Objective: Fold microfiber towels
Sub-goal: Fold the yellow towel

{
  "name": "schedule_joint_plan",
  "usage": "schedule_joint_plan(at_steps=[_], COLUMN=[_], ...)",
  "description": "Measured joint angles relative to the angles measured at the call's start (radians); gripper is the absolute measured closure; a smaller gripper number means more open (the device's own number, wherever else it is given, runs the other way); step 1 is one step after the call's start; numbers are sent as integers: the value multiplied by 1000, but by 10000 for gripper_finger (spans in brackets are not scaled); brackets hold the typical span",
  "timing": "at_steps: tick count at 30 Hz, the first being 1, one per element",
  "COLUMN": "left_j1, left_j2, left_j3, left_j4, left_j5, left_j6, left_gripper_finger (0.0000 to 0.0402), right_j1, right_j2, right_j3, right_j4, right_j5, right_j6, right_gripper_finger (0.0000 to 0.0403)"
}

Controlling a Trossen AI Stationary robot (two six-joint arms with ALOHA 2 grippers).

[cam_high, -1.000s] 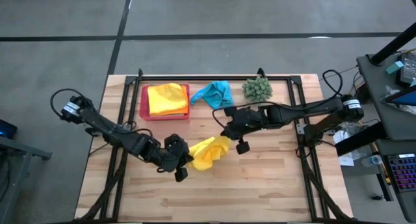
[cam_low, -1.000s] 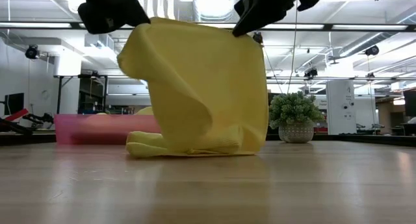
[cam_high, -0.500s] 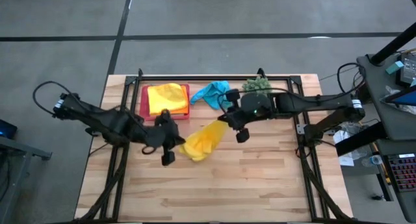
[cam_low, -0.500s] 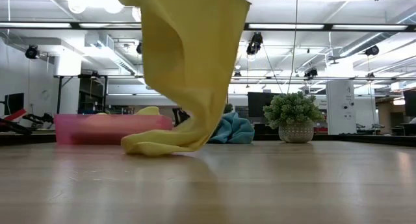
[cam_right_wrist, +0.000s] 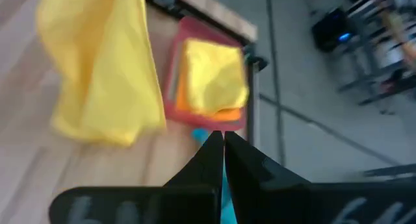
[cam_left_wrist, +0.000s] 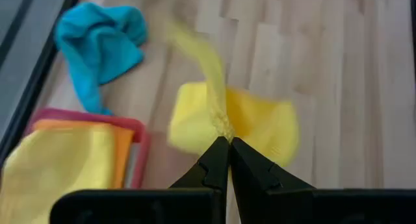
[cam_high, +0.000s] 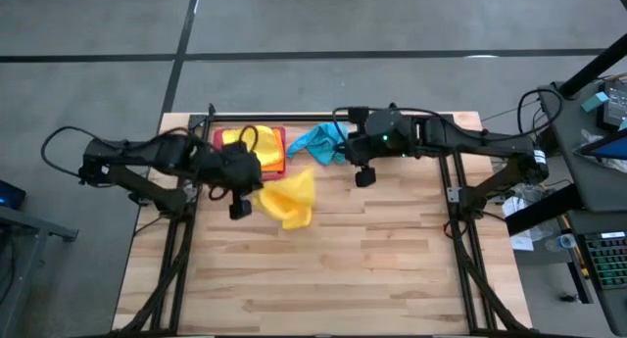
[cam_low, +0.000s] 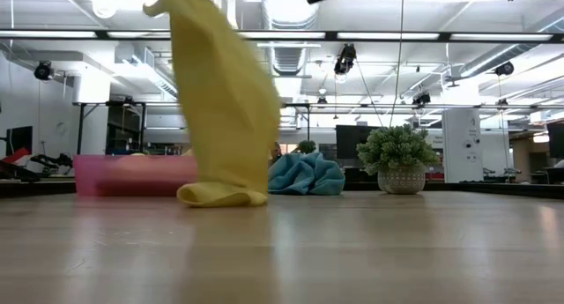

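High view: pink tray (cam_high: 217, 168) holds yellow towel (cam_high: 247, 147).

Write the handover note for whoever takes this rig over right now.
Left pincer: shut on the yellow towel, which hangs from it with its lower end on the table.
Right pincer: shut, holding nothing, raised near the blue towel.
Pink tray, back left: a yellow towel stacked on an orange one, apparently done.
Blue towel lies crumpled beside the tray.
Left: fold the hanging yellow towel, then the blue. No green towel is in view.
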Motion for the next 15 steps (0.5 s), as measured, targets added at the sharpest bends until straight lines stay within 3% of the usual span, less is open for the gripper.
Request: schedule_joint_plan(at_steps=[9,15], left_j1=[-66,-126], left_j2=[121,242], left_j3=[-54,-55], left_j4=[122,173], left_j5=[81,133], left_j6=[-36,-51], left_gripper_finger=[401,402], right_j1=[35,69], right_j2=[-1,-2], right_j3=[-95,-233], right_j4=[-97,0], right_j5=[-108,-110], right_j6=[150,187], right_gripper_finger=[394,394])
